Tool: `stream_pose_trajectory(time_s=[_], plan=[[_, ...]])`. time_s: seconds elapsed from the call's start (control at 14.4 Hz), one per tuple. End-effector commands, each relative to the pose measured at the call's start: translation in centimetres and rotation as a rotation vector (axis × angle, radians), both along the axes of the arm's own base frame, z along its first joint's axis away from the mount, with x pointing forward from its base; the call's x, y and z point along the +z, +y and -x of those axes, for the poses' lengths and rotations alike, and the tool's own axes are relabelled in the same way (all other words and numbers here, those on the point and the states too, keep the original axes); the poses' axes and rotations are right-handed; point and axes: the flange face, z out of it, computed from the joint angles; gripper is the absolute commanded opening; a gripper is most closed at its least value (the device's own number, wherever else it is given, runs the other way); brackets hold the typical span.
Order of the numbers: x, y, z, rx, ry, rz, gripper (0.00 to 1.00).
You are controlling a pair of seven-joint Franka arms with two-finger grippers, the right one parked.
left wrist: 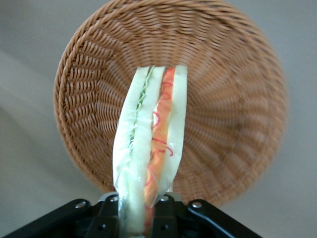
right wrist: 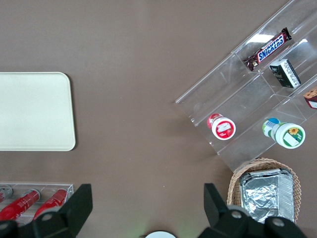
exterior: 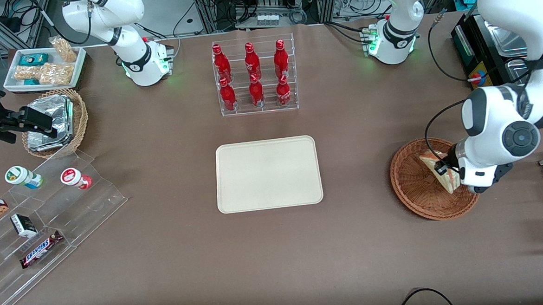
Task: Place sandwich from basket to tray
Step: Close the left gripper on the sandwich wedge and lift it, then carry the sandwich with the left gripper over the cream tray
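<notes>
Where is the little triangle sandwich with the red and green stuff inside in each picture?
Front view: the triangular white-bread sandwich is over the shallow reddish-brown wicker basket, at the working arm's end of the table, held by the left gripper.
Left wrist view: the sandwich stands edge-on, clamped in the gripper, with the basket beneath.
Right wrist view: not in it.
Shared landmark: the basket, in the front and left wrist views.
</notes>
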Motion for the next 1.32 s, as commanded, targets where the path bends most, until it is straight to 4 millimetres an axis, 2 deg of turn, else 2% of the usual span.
stream_pose_trajectory(time_s=[0.0, 0.07, 0.21, 0.35, 0.42, 0.49, 0.69, 0.76, 0.9, 0.97, 1.25], plan=[[1.9, -6.2, 0.0, -0.182, 0.023, 0.011, 0.02], [2.2, -8.6, 0.2, -0.265, 0.020, 0.024, 0.02], [2.9, -15.7, 1.6, -0.430, 0.015, 0.058, 0.00], [3.3, -22.3, 3.3, -0.480, -0.004, 0.138, 0.00], [2.9, -25.0, 3.7, -0.468, -0.027, 0.192, 0.00], [2.5, -28.7, 4.6, -0.473, -0.063, 0.230, 0.00], [-1.5, -39.0, 7.8, -0.424, -0.133, 0.245, 0.00], [-2.7, -41.6, 8.5, -0.413, -0.142, 0.254, 0.00], [-4.3, -46.2, 9.6, -0.377, -0.146, 0.257, 0.00], [-5.5, -47.7, 10.5, -0.373, -0.150, 0.230, 0.00], [-9.1, -50.8, 12.9, -0.373, -0.212, 0.147, 0.00]])
